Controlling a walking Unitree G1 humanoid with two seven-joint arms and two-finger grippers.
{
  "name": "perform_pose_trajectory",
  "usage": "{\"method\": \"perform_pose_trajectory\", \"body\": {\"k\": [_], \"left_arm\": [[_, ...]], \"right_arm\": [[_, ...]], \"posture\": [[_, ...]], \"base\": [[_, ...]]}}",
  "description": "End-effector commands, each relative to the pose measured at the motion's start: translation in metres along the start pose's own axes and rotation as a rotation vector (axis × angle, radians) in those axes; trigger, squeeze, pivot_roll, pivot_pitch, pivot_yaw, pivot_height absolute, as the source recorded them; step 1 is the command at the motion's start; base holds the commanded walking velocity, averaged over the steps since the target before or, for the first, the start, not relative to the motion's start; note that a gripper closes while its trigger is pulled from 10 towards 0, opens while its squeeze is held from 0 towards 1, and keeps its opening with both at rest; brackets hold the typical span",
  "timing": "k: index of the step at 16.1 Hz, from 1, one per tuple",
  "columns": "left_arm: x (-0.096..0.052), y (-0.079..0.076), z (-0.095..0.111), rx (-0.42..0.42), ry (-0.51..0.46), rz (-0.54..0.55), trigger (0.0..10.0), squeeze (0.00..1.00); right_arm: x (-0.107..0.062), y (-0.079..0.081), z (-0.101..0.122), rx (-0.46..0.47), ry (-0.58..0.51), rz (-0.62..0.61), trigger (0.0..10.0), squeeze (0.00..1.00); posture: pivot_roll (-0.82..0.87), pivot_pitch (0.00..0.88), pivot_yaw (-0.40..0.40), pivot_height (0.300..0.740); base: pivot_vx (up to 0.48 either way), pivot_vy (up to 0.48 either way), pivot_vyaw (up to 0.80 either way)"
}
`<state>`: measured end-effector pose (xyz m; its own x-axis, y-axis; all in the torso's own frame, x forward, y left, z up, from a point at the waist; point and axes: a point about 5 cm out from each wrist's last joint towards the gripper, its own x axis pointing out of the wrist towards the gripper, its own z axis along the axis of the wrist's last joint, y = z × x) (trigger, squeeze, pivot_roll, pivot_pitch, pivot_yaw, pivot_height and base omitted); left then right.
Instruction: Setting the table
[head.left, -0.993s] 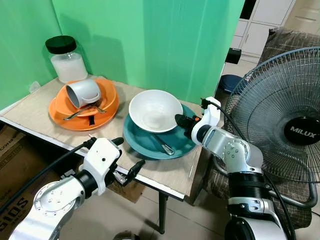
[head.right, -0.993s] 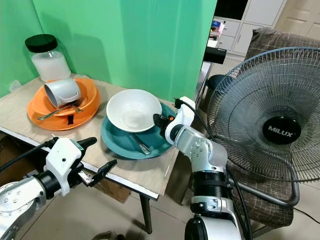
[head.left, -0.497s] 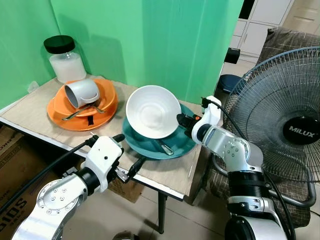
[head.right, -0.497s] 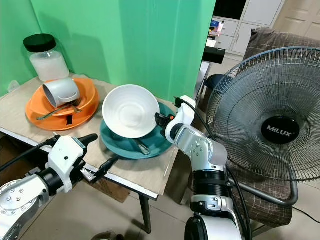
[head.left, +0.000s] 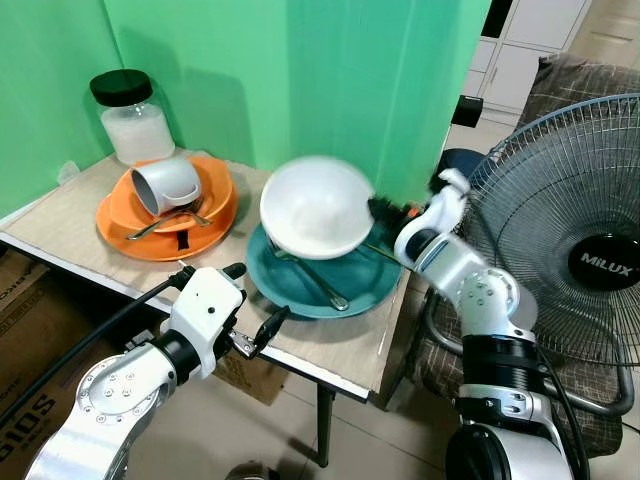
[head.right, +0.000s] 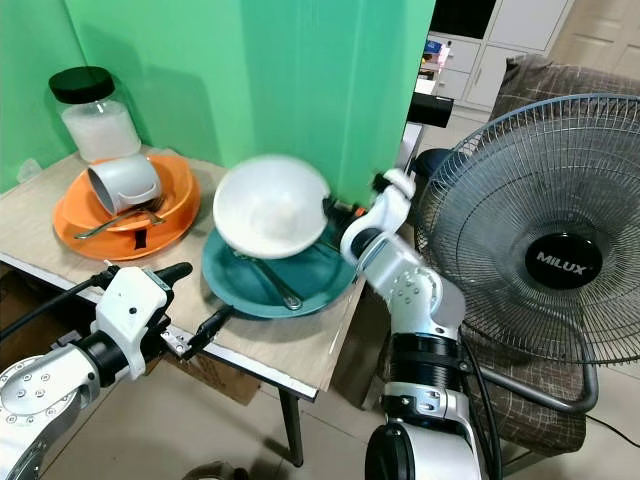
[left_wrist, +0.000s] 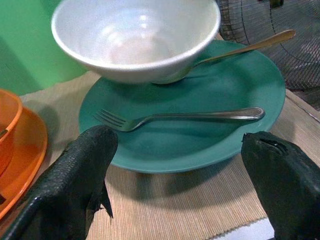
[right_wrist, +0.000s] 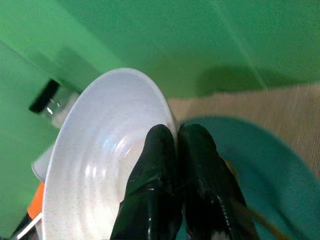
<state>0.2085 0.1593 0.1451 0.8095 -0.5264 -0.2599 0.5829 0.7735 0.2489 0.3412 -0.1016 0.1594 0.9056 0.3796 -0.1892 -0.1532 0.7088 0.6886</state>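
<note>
- the right gripper (right_wrist: 172, 150) is pinching the white bowl (head.left: 315, 206) by its rim, holding it lifted just above the teal plate (head.left: 372, 283).
- a fork (left_wrist: 175, 117) is lying on the plate.
- the left gripper (left_wrist: 175, 165), fingers spread wide, is hovering at the plate's 7 o'clock edge.

Glossy white ceramic bowl (left_wrist: 135, 37), matt teal plate (left_wrist: 200, 145) w/ shiny metal fork (left_wrist: 185, 116), woven tan table cloth (left_wrist: 165, 205).

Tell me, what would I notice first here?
The white bowl held up in the air above the teal plate, pinched at its rim by the right gripper. A fork lies on that plate, and a big fan stands right of the table.
</note>
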Motion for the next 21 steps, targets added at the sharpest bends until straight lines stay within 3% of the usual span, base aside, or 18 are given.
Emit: {"method": "perform_pose_trajectory", "body": {"k": [1,5,7,9,10,11,12,13,14,15,20,21], "left_arm": [[0.000,0.002,0.001,0.010,-0.010,0.015,10.0,0.00],[0.000,-0.001,0.000,0.009,-0.005,0.008,10.0,0.00],[0.000,-0.002,-0.001,0.008,0.001,0.001,10.0,0.00],[-0.001,-0.004,-0.002,0.005,0.003,-0.002,10.0,0.00],[-0.001,-0.005,-0.002,0.004,0.005,-0.003,10.0,0.00],[-0.002,-0.005,-0.003,0.003,0.009,-0.004,10.0,0.00],[-0.002,-0.005,-0.003,0.003,0.010,-0.004,10.0,0.00],[-0.003,-0.004,-0.004,0.003,0.014,0.000,10.0,0.00],[-0.004,-0.004,-0.004,0.004,0.015,0.002,10.0,0.00],[-0.004,-0.003,-0.004,0.005,0.015,0.003,10.0,0.00],[-0.004,-0.002,-0.004,0.014,0.016,0.004,10.0,0.00],[-0.004,-0.001,-0.003,0.018,0.014,0.005,10.0,0.00]], "right_arm": [[-0.002,0.012,0.014,-0.003,-0.070,0.065,0.0,0.00],[-0.004,0.021,0.012,-0.080,-0.056,0.106,0.0,0.00],[-0.005,0.020,-0.004,-0.213,0.053,0.101,0.0,0.00],[-0.005,0.016,-0.015,-0.271,0.122,0.068,0.0,0.00],[-0.004,0.011,-0.021,-0.292,0.161,0.029,1.0,0.00],[-0.002,0.006,-0.023,-0.296,0.179,-0.001,7.8,0.00],[-0.002,0.005,-0.023,-0.302,0.181,-0.014,10.0,0.00],[0.000,0.000,-0.023,-0.300,0.190,-0.039,10.0,0.00],[0.000,-0.001,-0.024,-0.296,0.194,-0.043,10.0,0.46],[0.001,-0.003,-0.025,-0.281,0.198,-0.059,10.0,1.00],[0.003,-0.003,-0.032,-0.203,0.229,-0.057,10.0,1.00],[0.004,-0.001,-0.033,-0.153,0.241,-0.044,10.0,1.00]], "posture": [[0.09,0.000,-0.020,0.740],[0.08,0.000,-0.018,0.740],[0.08,0.000,-0.020,0.740],[0.08,0.000,-0.024,0.740],[0.09,0.000,-0.026,0.740],[0.09,0.000,-0.029,0.740],[0.09,0.000,-0.030,0.740],[0.09,0.000,-0.032,0.740],[0.09,0.000,-0.032,0.740],[0.09,0.000,-0.032,0.740],[0.10,0.000,-0.029,0.740],[0.10,0.000,-0.030,0.740]], "base": [[0.000,0.000,0.00],[0.000,0.000,0.00],[0.000,0.000,0.00],[0.000,0.000,0.00],[0.000,0.000,0.00],[0.000,0.000,0.00],[0.000,0.000,0.00],[0.000,0.000,0.00],[0.000,0.000,0.00],[0.000,0.000,0.00],[0.000,0.000,0.00],[0.000,0.000,0.00]]}}
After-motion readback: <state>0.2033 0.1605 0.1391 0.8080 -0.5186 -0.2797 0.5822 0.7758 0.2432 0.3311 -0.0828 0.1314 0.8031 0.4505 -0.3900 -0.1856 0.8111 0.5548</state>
